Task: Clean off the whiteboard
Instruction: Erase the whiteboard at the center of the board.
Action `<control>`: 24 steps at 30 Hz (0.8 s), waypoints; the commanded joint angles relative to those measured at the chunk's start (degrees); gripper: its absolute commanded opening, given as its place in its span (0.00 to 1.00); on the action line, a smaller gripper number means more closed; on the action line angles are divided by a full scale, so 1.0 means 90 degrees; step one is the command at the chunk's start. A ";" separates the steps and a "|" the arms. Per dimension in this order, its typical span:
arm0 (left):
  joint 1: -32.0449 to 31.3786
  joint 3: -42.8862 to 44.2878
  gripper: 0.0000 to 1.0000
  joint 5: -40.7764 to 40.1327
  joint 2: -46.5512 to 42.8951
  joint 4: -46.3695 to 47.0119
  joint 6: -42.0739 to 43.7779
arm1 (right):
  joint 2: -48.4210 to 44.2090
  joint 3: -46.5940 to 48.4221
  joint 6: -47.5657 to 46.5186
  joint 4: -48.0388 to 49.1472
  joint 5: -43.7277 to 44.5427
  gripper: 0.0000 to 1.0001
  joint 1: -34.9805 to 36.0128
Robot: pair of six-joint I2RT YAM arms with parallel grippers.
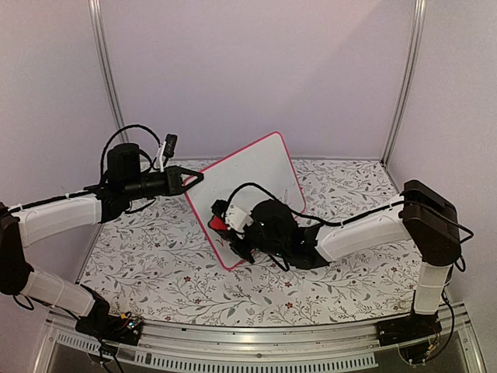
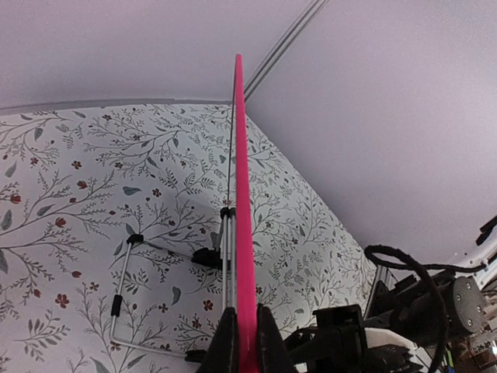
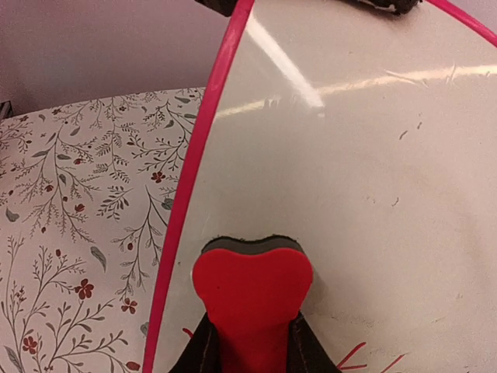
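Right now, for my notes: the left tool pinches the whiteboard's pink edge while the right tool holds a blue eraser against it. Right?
No: the eraser in the right tool is red, as the right wrist view shows; the rest holds.

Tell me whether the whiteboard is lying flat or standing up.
Standing up. The left wrist view shows the whiteboard edge-on, wire stand propped behind it, left gripper shut on its pink frame.

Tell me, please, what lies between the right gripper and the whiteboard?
A red eraser, clamped by the right gripper, its dark edge against the whiteboard; the right wrist view shows it.
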 commanded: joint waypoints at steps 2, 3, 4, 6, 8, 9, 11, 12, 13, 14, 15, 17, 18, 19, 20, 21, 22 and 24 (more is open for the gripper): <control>-0.0155 -0.0001 0.00 0.0599 -0.0104 0.0368 -0.0193 | -0.0052 -0.0299 0.0029 -0.0900 0.0319 0.24 0.0186; -0.0154 -0.0001 0.00 0.0603 -0.0104 0.0365 -0.0181 | -0.0060 -0.0332 0.0015 -0.0929 0.0352 0.24 0.0220; -0.0158 -0.0007 0.00 0.0604 -0.0104 0.0365 -0.0178 | -0.0074 -0.0363 0.0015 -0.0958 0.0387 0.24 0.0239; -0.0157 0.0000 0.00 0.0592 -0.0112 0.0359 -0.0180 | -0.0094 -0.0453 0.0042 -0.0971 0.0523 0.24 0.0245; -0.0153 -0.0001 0.00 0.0594 -0.0105 0.0355 -0.0176 | -0.0104 -0.0538 0.0075 -0.0988 0.0612 0.24 0.0245; -0.0160 -0.0007 0.00 0.0591 -0.0104 0.0360 -0.0180 | -0.0112 -0.0574 0.0084 -0.0996 0.0660 0.23 0.0245; -0.0162 -0.0007 0.00 0.0599 -0.0094 0.0362 -0.0175 | -0.0100 -0.0575 0.0132 -0.1077 0.0756 0.23 0.0250; -0.0156 -0.0001 0.00 0.0595 -0.0103 0.0356 -0.0182 | -0.0103 -0.0583 0.0158 -0.1105 0.0785 0.23 0.0250; -0.0160 -0.0004 0.00 0.0593 -0.0104 0.0359 -0.0180 | -0.0097 -0.0589 0.0185 -0.1134 0.0842 0.23 0.0245; -0.0157 -0.0003 0.00 0.0589 -0.0115 0.0363 -0.0180 | -0.0090 -0.0572 0.0228 -0.1185 0.0903 0.23 0.0245; -0.0161 -0.0006 0.00 0.0594 -0.0114 0.0360 -0.0177 | -0.0081 -0.0565 0.0254 -0.1238 0.0970 0.23 0.0253; -0.0155 -0.0008 0.00 0.0585 -0.0122 0.0360 -0.0178 | -0.0039 -0.0559 0.0313 -0.1341 0.1070 0.23 0.0255; -0.0157 -0.0002 0.00 0.0592 -0.0123 0.0355 -0.0177 | -0.0032 -0.0568 0.0324 -0.1373 0.1090 0.23 0.0268; -0.0154 -0.0006 0.00 0.0597 -0.0123 0.0358 -0.0182 | -0.0027 -0.0581 0.0337 -0.1387 0.1128 0.23 0.0281; -0.0154 -0.0008 0.00 0.0592 -0.0123 0.0359 -0.0174 | -0.0026 -0.0584 0.0340 -0.1409 0.1167 0.23 0.0299; -0.0153 -0.0003 0.00 0.0595 -0.0123 0.0358 -0.0177 | -0.0026 -0.0587 0.0344 -0.1412 0.1206 0.23 0.0325; -0.0160 -0.0008 0.00 0.0596 -0.0125 0.0362 -0.0180 | -0.0031 -0.0570 0.0341 -0.1413 0.1252 0.23 0.0352; -0.0159 -0.0001 0.00 0.0595 -0.0123 0.0363 -0.0182 | 0.0000 -0.0480 0.0336 -0.1427 0.1449 0.23 0.0429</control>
